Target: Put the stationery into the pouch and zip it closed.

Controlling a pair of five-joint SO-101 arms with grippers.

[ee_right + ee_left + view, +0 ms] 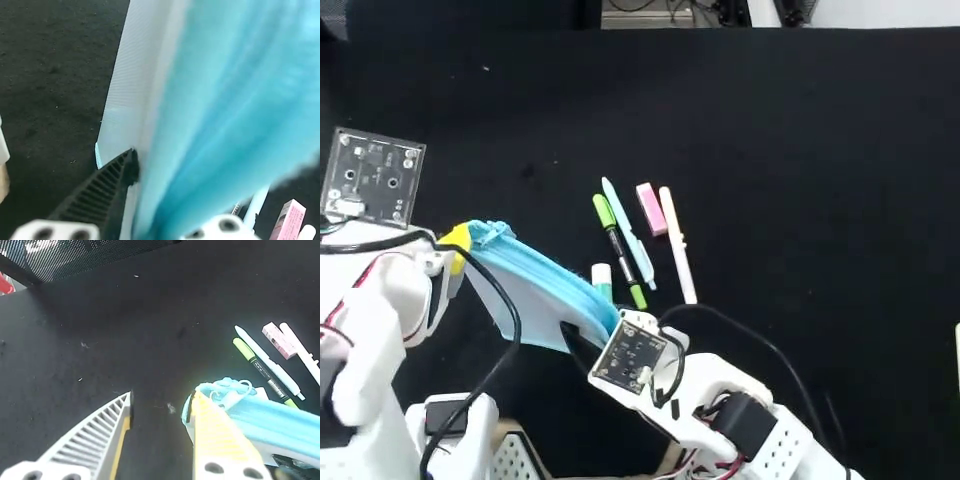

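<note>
The pouch (535,282) sits low and left of centre in the high view, slanting from 10 o'clock down to 4 o'clock, and seems to be held partly up off the table (800,150). The right gripper (610,322) is clamped on the 4 o'clock end; in its wrist view blue fabric fills the gap between the jaws. I judge this hold anchors the pouch and keeps it raised so the mouth can be worked.

The left gripper (162,401) is at the 10 o'clock end, jaws part open with nothing between them. Its yellow finger (215,435) lies against the pouch's end, just beside a looped cord (231,387) that may be the zip pull. That looks like a line-up to catch the cord or the lip and pull against the right arm's grip — whether the zip is open I cannot tell.

None of the stationery looks packed yet. The green pen (616,252), blue pen (628,235), eraser (651,208) and white pen (677,245) lie close together at the pouch's 2 o'clock, near it but apart. A short stick (602,279) rests just beside the pouch's edge. They are within easy reach of either arm — so the task reads as early, with the pouch being readied first
</note>
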